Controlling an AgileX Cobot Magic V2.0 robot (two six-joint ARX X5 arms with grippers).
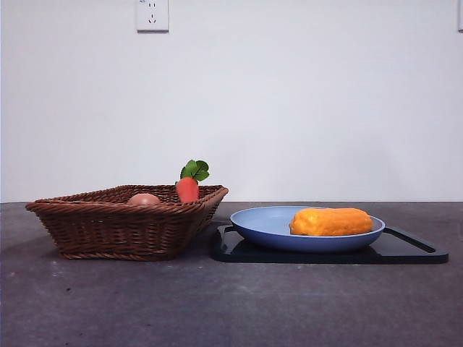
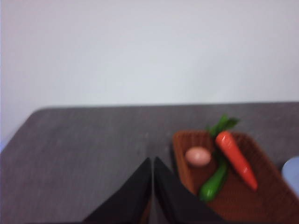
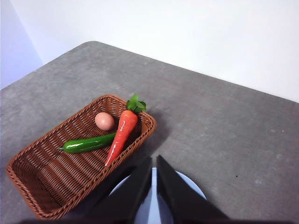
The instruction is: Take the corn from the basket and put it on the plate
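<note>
Corn [image 1: 330,222] lying flat on plate [image 1: 264,224], long axis sideways across front view; both grippers pressed together

yellow-orange corn [image 1: 330,222] lies flat on blue plate [image 1: 264,224], just right of wicker basket [image 1: 108,228]

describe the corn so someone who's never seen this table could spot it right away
Find the black tray beside the brown wicker basket; a light-blue plate sits on it. The corn lies on its side in that plate. It is the only yellow-orange, oblong, bumpy piece; the carrot, egg and green cucumber are all in the basket.
</note>
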